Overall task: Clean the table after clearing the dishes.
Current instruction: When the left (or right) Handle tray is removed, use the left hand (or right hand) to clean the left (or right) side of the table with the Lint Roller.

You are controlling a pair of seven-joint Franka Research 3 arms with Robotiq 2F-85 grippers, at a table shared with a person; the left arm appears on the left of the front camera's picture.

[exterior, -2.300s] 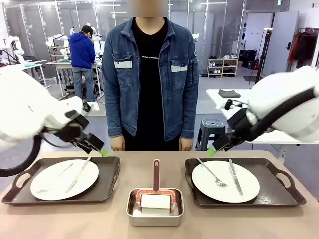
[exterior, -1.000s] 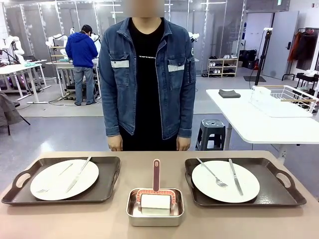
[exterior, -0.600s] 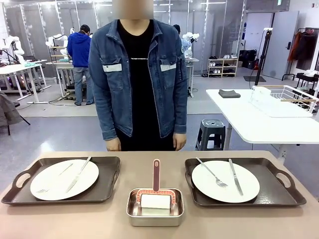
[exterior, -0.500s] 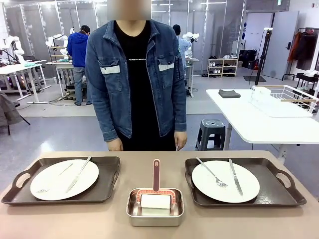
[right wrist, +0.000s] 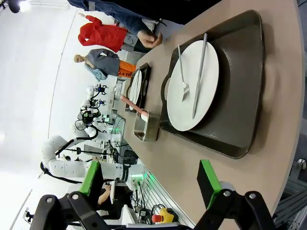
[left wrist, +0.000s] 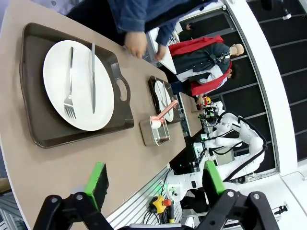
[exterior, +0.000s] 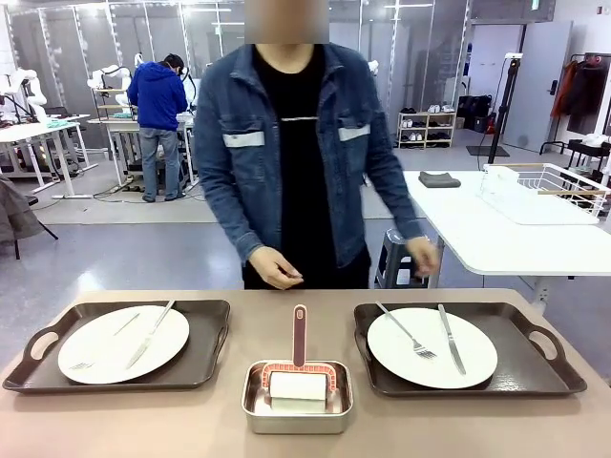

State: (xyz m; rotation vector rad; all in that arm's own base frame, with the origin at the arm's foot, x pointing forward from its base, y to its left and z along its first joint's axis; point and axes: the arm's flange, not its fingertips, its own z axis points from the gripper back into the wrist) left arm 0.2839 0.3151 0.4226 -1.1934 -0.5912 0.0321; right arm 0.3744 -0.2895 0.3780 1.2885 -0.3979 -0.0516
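The dishes sit on the beige table (exterior: 143,420). A white plate (exterior: 124,343) with fork and knife lies on the left dark tray (exterior: 205,358). A second plate (exterior: 432,347) lies on the right tray (exterior: 535,367). My left gripper (left wrist: 154,179) hangs open above the table's end, well short of its near plate (left wrist: 79,86) and tray (left wrist: 33,120). My right gripper (right wrist: 149,178) is open too, above the other end, back from its plate (right wrist: 194,86) on a tray (right wrist: 240,96). Nothing is between either pair of fingers.
A steel pan (exterior: 297,405) holding a white roller with a red handle stands at the front middle, between the trays. A person in a denim jacket leans in at the far edge, one hand (exterior: 277,268) and the other hand (exterior: 423,256) above the table. A white side table (exterior: 477,234) stands at right.
Both arms have pulled back out of the front view. The person has shifted sideways and now leans forward with both hands raised near the table's far edge. Dishes and pan have not moved.
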